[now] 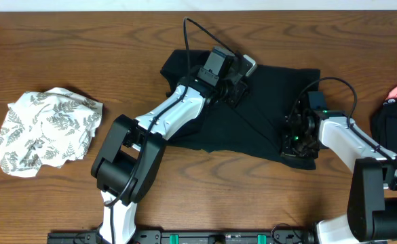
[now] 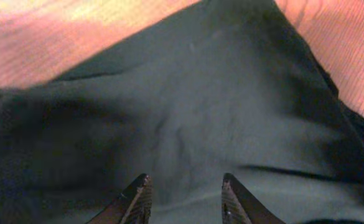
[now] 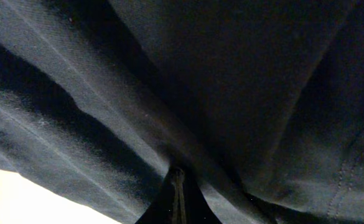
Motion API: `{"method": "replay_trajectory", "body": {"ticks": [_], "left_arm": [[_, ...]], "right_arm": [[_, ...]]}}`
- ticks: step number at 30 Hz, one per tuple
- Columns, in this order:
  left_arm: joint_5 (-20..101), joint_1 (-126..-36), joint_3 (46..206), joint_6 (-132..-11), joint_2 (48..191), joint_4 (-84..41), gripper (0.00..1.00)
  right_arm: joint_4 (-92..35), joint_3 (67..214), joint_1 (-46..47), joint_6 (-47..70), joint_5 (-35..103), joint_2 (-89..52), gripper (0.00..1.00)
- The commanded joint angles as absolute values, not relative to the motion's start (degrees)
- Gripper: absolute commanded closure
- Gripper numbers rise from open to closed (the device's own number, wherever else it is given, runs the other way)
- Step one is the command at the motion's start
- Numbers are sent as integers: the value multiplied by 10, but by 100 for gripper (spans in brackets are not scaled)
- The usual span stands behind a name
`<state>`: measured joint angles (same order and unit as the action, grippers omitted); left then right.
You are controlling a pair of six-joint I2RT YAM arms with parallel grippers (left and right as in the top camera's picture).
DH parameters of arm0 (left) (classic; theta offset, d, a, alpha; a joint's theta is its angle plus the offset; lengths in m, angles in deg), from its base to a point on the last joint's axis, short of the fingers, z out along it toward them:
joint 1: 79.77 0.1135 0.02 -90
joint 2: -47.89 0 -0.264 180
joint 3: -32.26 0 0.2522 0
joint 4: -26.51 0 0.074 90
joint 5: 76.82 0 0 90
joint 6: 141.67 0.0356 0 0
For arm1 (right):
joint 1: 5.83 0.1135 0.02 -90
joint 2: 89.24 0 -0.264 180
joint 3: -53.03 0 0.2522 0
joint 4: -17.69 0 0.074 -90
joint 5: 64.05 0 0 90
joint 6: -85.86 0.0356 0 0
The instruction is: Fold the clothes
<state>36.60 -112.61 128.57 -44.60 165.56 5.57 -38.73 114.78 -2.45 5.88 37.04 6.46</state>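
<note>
Your right pincer [image 3: 178,190] is pinched shut on the shirt [image 1: 269,112] at its edge, seemingly about to let it go. Your left pincer [image 2: 185,185] hangs parted over the fabric, gripping nothing.

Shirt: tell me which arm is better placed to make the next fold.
Right, probably. The right gripper is shut at the right edge of the shirt, apparently pinching fabric. The left gripper hangs open over the shirt, holding nothing.
</note>
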Motion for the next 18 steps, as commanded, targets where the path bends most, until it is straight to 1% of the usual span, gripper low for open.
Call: {"method": "replay_trajectory", "body": {"ticks": [1,6,9,10,15,18], "left_arm": [[366,-1127,1288,-465,1656,41,63],[399,-1129,1288,-531,1655,-26,64],[425,-1133,1288,-551,1653,-68,67],[428,-1136,1288,-555,1652,-78,68],[428,-1169,1288,-572,1637,-113,71],[423,-1200,1288,-596,1624,-121,71]], "right_arm": [[-372,1122,-19,65,354,72,99],[-331,1144,-36,65,356,21,98],[-319,1171,-59,65,366,-11,89],[-316,1179,-67,65,372,-18,88],[-294,1213,-93,55,463,-22,91],[-273,1213,-92,64,457,-20,95]]}}
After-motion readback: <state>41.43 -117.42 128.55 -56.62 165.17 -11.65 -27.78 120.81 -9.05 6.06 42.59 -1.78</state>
